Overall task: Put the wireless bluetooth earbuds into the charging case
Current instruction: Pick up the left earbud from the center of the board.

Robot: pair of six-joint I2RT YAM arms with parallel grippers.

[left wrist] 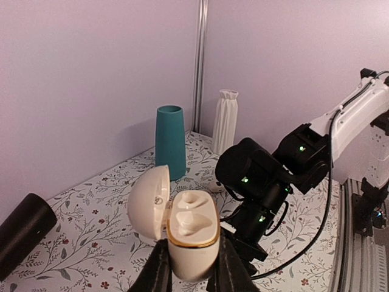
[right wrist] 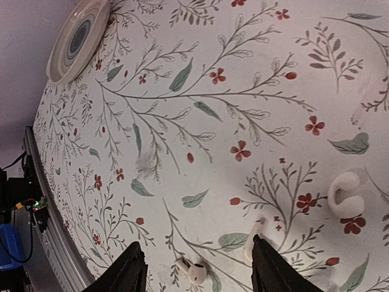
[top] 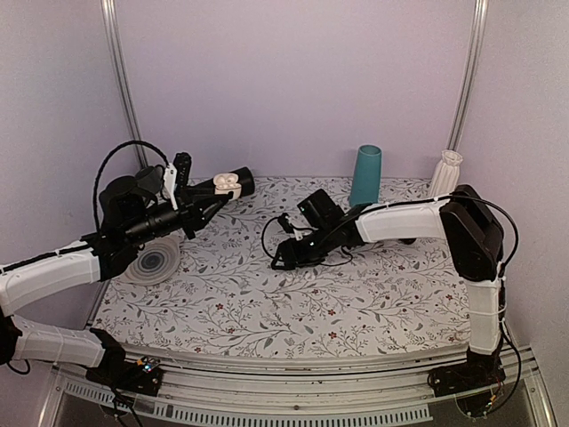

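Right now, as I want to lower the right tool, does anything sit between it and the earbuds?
Nothing visible does: the open right tool hangs over the earbuds, which lie on bare cloth between its fingers. A white curled piece lies aside.

Plain lilac walls (top: 293, 80), two metal corner posts (top: 123, 80), floral-patterned tabletop (top: 267, 302)

Open cloth (right wrist: 243, 79) around earbuds (right wrist: 196, 271), white piece (right wrist: 336, 194) near — plate (right wrist: 76, 39) well apart

My charging case (left wrist: 193, 234) is glossy white with a gold rim; the bench (right wrist: 200, 79) wears grey-green leaves and red blossoms; the cup (left wrist: 170, 141) is teal.
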